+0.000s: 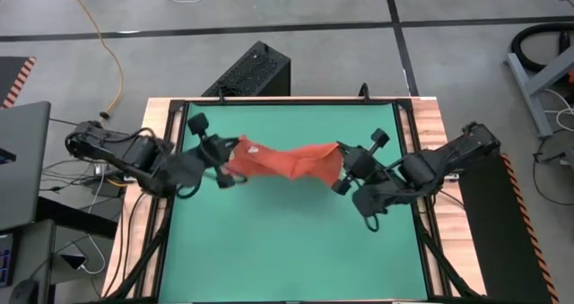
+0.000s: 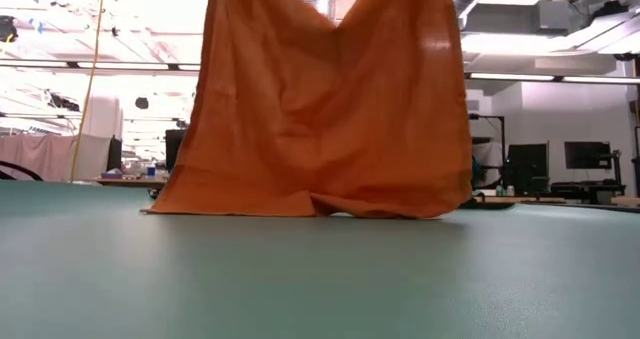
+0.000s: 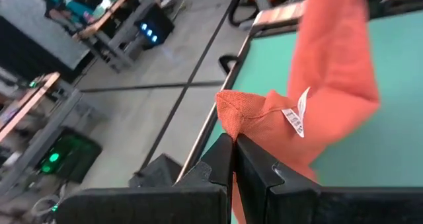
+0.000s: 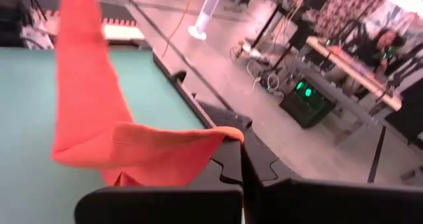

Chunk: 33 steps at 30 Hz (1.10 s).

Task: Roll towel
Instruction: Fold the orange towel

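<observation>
Towel (image 1: 285,163) hangs stretched btwn both arms, long axis left-right across green tabletop (image 1: 287,250), lower edge touching it. Left end effector (image 1: 222,165) and right end effector (image 1: 343,168) each pinch a top corner, fingers closed on cloth.

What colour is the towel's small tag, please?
White with dark print, clearest in the left wrist view: tag on the towel.

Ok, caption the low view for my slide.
Rust-orange soft cloth towel hangs like a curtain, its bottom edge resting on the green table mat.

Hanging towel (image 2: 330,109) blocks mid-table (image 1: 287,250); front lies open.
</observation>
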{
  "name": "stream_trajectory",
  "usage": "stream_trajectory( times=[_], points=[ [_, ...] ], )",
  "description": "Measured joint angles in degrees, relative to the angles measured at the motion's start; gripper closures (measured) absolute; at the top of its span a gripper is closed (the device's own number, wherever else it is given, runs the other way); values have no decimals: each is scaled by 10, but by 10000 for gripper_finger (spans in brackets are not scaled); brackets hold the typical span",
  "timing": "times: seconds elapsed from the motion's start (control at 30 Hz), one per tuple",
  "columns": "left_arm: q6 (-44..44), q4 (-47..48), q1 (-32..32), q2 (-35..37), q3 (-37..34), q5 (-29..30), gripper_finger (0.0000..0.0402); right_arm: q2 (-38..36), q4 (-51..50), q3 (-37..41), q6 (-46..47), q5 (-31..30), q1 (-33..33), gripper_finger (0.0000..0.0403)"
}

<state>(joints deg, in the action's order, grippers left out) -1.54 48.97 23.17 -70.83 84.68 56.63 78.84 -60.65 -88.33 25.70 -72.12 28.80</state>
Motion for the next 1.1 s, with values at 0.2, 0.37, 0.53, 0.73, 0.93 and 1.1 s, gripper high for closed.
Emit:
stream_trajectory(
  times=[0.2,0.37,0.53,0.73,0.93,1.1],
  points=[
    [-7,-44,89,0,0,67,402,-15,3,-15,-22,-41,49,400],
    [50,-143,149,0,0,126,401,-16,70,-32,-104,-98,91,400],
    [147,-276,186,0,0,147,401,-15,211,-37,-279,-164,122,400],
    [322,-432,213,0,0,233,401,-15,423,-38,-527,-179,132,400],
    [305,-400,205,11,0,312,401,-20,416,-32,-532,-179,94,400],
    [97,-190,176,32,0,293,401,-20,213,-24,-316,-171,32,400]
  ],
)
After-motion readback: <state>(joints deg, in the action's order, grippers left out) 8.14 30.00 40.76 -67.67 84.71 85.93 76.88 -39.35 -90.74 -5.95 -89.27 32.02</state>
